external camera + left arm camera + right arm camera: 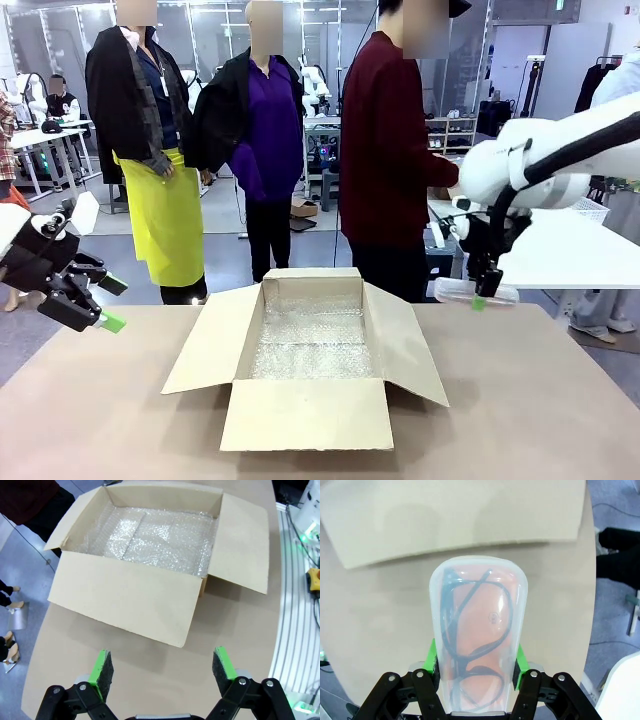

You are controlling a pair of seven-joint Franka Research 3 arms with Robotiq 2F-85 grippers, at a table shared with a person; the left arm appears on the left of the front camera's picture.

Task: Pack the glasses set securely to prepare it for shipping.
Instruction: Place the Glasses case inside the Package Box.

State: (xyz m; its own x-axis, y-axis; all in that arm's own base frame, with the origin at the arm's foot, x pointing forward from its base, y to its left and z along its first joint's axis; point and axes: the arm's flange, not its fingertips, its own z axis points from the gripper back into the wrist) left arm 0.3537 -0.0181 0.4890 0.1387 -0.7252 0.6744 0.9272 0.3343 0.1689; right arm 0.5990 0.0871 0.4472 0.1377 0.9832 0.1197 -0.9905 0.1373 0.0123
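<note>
From the front, the right arm holds the pink case point(455, 291) level in the air, above the worktop point(540, 400) and just beyond the right-hand flap of the open cardboard box point(305, 410). The box floor is lined with bubble wrap point(310, 345). A person point(385, 150) stands behind the box. The left jaws are raised at the worktop's left edge, well apart from the box, with nothing in them.

In the left wrist view, the left jaws stand fully open. Their green pads point(102, 667) are spread wide over bare worktop, touching nothing. The box lies ahead with its near flap point(125, 600) folded out.

In the right wrist view, the right jaws are about half closed on the pink case point(477, 605), one green pad point(432, 657) pressed against each long side near its back end. A pair of glasses point(470, 625) shows through the clear lid. The box flap point(455, 520) lies below and ahead.

The step in hand looks like carrying this case into the box. To do it well, I would keep the case flat and clear the raised flap before coming down. The jaws should let go only once the case rests on the wrap, because it overhangs them and could tip.
</note>
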